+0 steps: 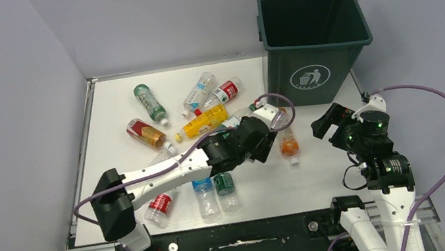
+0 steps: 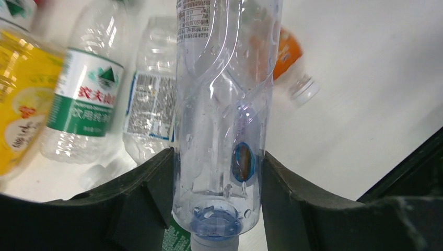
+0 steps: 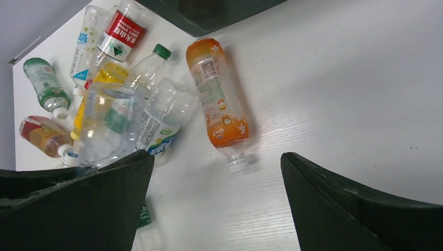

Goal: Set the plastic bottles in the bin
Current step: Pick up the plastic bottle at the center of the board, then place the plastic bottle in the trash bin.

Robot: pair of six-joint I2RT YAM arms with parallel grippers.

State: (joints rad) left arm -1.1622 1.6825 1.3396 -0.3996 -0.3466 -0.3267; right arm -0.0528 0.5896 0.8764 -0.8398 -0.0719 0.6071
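At far-R corner, bin point(image 1: 312, 75): dark green, stood upright on white table point(image 1: 333, 169), litter symbol turned toward the arms.
L gripper point(image 2: 217, 180): closed on a clear bottle point(image 2: 224, 94); the bottle is pinched near its blue-ringed neck, both sides pressed by the black fingers point(image 2: 151, 193).
L arm posn: stretched across table ctr; gripper seen short of the bin, just beside the orange bottle point(image 1: 288, 145).
R gripper point(image 3: 217, 157): spread wide, nothing held btwn the fingers; poised nr the R table edge, below the bin in top view.
Orange bottle: laid on its side, white cap toward the arms.
Yellow bottle point(image 1: 205, 123): laid flat at ctr, close to a red-label bottle point(image 1: 225, 91).
Green-label bottle point(image 1: 150, 103) & amber bottle point(image 1: 146, 134): laid flat on L half of table.
Near-edge bottles point(image 1: 203, 191): three laid side by side, partly covered by the L arm.
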